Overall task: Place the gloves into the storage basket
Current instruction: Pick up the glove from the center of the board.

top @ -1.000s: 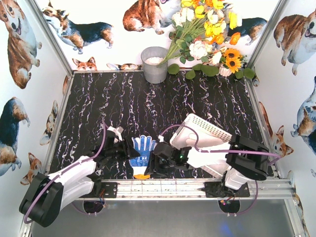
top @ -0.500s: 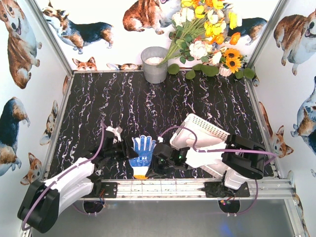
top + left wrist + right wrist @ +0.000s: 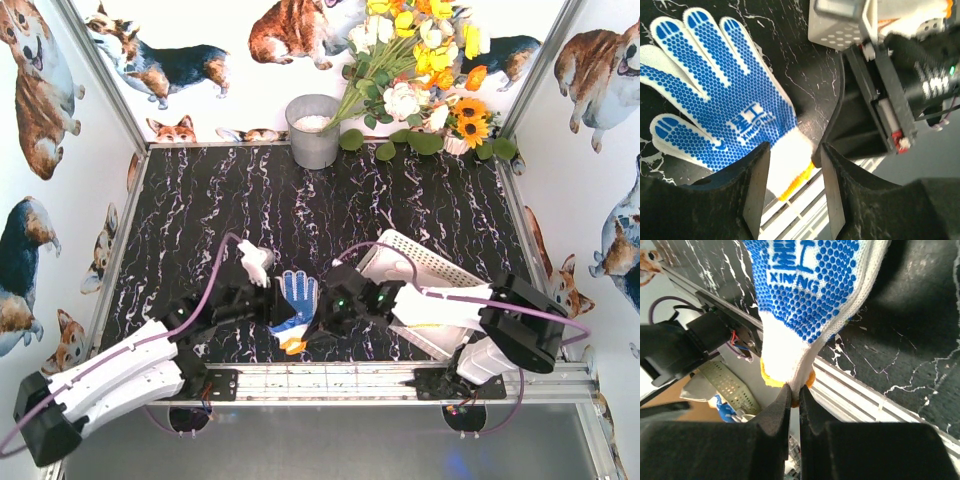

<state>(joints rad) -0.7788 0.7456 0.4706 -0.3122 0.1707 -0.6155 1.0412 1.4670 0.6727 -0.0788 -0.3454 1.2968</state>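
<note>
Blue-dotted and white, the one glove in plain sight (image 3: 297, 298) lies palm up on the black marbled table (image 3: 250, 210), low in the top view and just left of centre, with its yellow-orange cuff pointing toward the metal rail (image 3: 340, 378) at the near edge. The right gripper (image 3: 795, 390) has its fingers pressed together on that cuff, the knit pinched between the tips. The left gripper (image 3: 792, 165) has its fingers apart either side of the same cuff, with a dark gap showing on one side, so it clamps nothing.

The white storage basket (image 3: 425, 258) sits just right of the glove, mostly covered by the right arm. Something white with orange trim shows past its perforated wall in the left wrist view, probably gloves already in, but their number cannot be told. No other glove shows on the table, so the task looks near its end: this glove has to be lifted and carried right into the basket.
</note>
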